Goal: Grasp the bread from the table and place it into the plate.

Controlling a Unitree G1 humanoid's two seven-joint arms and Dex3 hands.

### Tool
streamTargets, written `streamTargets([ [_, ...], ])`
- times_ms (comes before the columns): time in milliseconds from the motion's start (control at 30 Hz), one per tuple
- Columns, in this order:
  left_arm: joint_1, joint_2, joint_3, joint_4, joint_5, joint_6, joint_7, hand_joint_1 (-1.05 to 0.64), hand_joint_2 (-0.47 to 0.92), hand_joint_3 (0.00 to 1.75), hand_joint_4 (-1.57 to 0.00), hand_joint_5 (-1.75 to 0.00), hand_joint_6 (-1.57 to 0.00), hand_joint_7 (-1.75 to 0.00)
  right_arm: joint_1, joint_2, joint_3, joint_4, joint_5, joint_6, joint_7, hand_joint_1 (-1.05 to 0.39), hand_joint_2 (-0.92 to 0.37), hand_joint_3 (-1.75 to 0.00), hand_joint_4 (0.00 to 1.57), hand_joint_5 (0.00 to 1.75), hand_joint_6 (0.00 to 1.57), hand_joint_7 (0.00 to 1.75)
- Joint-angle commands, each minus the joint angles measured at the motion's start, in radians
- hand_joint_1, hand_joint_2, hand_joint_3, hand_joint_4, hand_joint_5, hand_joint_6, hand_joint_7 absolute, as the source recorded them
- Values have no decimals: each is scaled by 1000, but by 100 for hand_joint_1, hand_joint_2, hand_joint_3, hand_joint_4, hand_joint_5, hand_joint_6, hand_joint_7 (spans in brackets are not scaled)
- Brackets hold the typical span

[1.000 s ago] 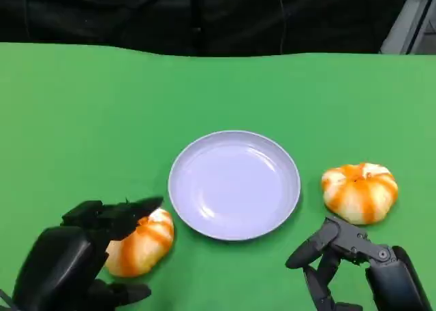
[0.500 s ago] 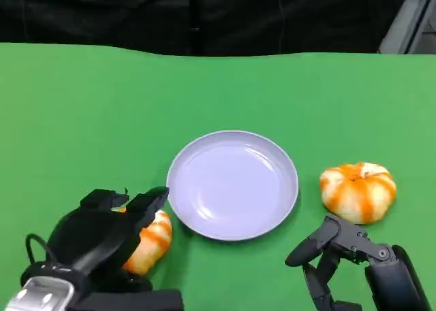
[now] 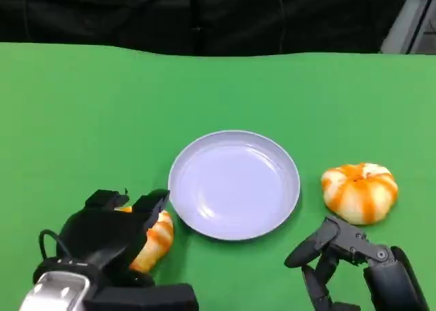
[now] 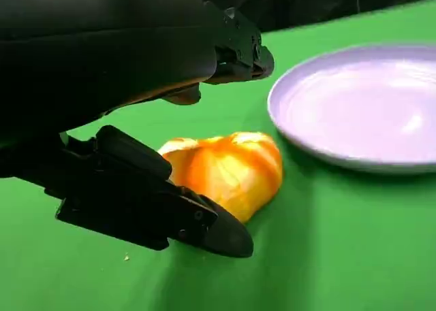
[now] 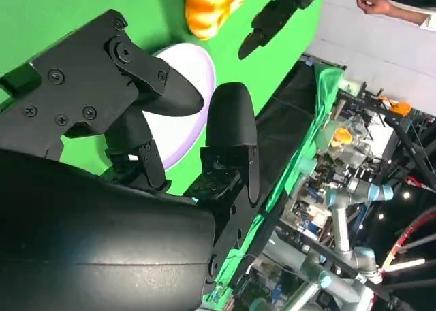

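Two orange-and-white glazed bread rolls lie on the green worktop, and the left hand (image 3: 112, 233), fingers (image 4: 170, 209) spread around the near-left roll (image 4: 228, 171) without gripping, must close, then carry it right onto the round lilac plate (image 3: 234, 184).

Bright even light; soft shadows; wrist close-ups blurred.

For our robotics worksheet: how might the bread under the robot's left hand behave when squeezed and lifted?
The bread looks rounded and glossy, so it may slip or roll between the left hand's fingers. Its puffy shape suggests it is light and probably soft.
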Motion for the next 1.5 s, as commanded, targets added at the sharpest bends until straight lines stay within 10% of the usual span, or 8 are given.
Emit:
streamTargets([
  [33,-37,12,-23,55,13,33,21,-66,92,1,-4,-48,-14,-2,8,-2,2,-6,4,3,-7,-14,-42,-120,80,162,72,123],
  [400,-67,21,-52,142,-14,45,67,-62,92,1,-29,-36,-25,-1,9,-4,3,-6,11,5,-6,-14,-42,-120,81,166,72,123],
  [600,-93,20,-64,284,-55,40,130,-38,92,1,-62,-51,-55,-5,9,-6,3,-6,6,4,-8,-14,-42,-119,80,164,72,124],
  [1067,-158,41,-86,527,-179,-82,326,-30,92,19,-80,-61,-103,-11,8,-3,7,-4,8,3,-10,-14,-41,-120,81,164,72,124],
  [1167,-157,56,-71,604,-232,-244,518,-19,92,14,-83,-115,-122,-13,9,-2,8,-5,10,6,-7,-13,-41,-121,81,164,72,124],
  [1267,-170,67,-78,668,-254,-338,624,-16,80,44,-78,-160,-97,-89,8,-2,8,-4,11,4,-9,-13,-41,-121,81,164,72,124],
  [1433,-173,71,-72,667,-281,-380,673,-16,73,59,-78,-166,-89,-108,9,-3,9,-5,11,6,-8,-13,-41,-121,81,164,72,124],
  [1500,-153,71,-42,597,-309,-405,709,-15,54,98,-85,-173,-80,-143,10,-3,9,-7,9,8,-7,-15,-42,-120,82,166,72,124],
])
